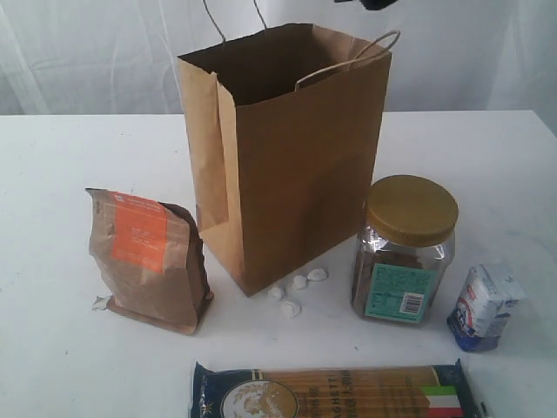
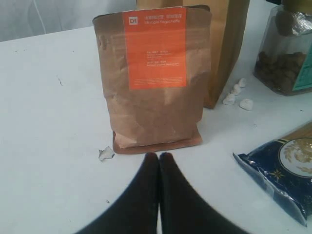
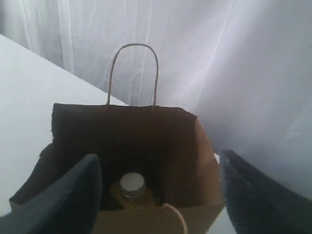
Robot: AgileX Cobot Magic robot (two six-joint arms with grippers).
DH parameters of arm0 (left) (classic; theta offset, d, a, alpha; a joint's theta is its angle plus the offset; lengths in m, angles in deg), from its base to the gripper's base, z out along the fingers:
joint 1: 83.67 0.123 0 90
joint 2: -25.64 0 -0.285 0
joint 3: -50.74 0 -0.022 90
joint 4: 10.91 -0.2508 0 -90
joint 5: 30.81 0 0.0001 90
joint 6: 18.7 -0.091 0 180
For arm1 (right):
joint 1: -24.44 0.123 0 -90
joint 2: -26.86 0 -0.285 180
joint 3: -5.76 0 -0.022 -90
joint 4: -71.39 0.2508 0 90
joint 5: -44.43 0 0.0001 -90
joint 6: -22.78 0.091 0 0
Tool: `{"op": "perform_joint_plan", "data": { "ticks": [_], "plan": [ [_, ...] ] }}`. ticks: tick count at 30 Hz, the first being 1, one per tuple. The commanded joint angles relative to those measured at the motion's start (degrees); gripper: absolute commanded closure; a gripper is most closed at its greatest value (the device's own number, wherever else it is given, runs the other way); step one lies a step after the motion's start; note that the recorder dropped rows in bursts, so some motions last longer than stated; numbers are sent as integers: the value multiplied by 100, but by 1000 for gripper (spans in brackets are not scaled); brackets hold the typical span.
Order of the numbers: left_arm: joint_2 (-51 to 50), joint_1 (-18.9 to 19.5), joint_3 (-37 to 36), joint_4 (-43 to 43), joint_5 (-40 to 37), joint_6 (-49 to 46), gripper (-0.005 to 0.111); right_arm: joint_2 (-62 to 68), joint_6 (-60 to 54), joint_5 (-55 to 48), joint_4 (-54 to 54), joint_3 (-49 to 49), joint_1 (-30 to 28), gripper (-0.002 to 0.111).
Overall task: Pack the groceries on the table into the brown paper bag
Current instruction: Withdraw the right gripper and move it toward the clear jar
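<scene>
The brown paper bag [image 1: 296,165] stands upright and open mid-table. My right gripper [image 3: 158,156] hangs open above its mouth, nothing between the fingers; the exterior view shows only a dark bit of it [image 1: 374,4] at the top edge. The yellow white-capped bottle [image 3: 132,187] stands inside the bag [image 3: 195,131]. The kraft pouch with orange label [image 1: 148,257] stands left of the bag. My left gripper [image 2: 159,156] is shut and empty, well above the table just short of the pouch's base [image 2: 156,78]. The dark can is out of view.
Right of the bag stand the gold-lidded jar [image 1: 405,248] and the small blue-white packet [image 1: 485,305]. The spaghetti pack [image 1: 339,392] lies along the front edge. White pebble-like bits [image 1: 296,287] lie by the bag's front corner. A paper scrap [image 2: 106,154] lies beside the pouch.
</scene>
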State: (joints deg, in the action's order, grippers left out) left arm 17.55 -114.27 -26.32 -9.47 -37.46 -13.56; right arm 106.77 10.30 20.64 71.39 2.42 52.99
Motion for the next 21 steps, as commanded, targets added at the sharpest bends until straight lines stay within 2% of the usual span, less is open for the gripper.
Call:
{"op": "perform_joint_plan", "data": {
  "ticks": [1, 5, 11, 17, 21],
  "plan": [
    [30, 26, -15, 29, -5, 0, 107, -952, 180, -99, 0, -682, -170, 45],
    [30, 26, -15, 29, -5, 0, 107, -1690, 272, -742, 0, -1190, -395, 45],
    [30, 26, -15, 29, -5, 0, 107, -2388, 272, -1624, -43, -1726, -409, 43],
    [30, 26, -15, 29, -5, 0, 107, -2678, 272, -1612, -178, -1796, -409, 30],
    [30, 26, -15, 29, -5, 0, 107, -2933, 272, -1547, -285, -1775, -409, 29]
  ]
}}
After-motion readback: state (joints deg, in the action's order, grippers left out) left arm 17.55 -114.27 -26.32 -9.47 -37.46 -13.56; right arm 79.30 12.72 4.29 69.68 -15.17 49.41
